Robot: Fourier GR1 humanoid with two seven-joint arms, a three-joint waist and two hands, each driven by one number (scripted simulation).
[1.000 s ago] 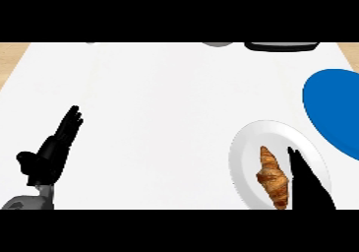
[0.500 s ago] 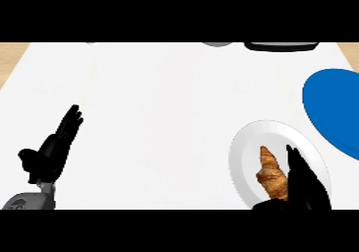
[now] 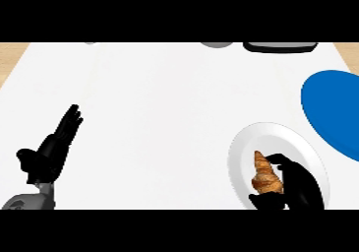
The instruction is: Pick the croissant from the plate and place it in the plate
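Grasp step judged underway: right hand point(image 3: 296, 184) is curled round the croissant point(image 3: 265, 173), thumb at its near end, fingers along its right side, on the white plate point(image 3: 244, 147). Next: a lift, then carry toward the blue plate point(image 3: 334, 108), up and to the hand's right. Left hand point(image 3: 52, 147) is seen resting open, well apart.

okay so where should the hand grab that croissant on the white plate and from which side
Grip the croissant across its thick lower half, coming from its right, where the right hand already curls beside it. It lies lengthwise on the white plate, narrow tip pointing away, so its long sides probably suit opposing fingers and thumb best.
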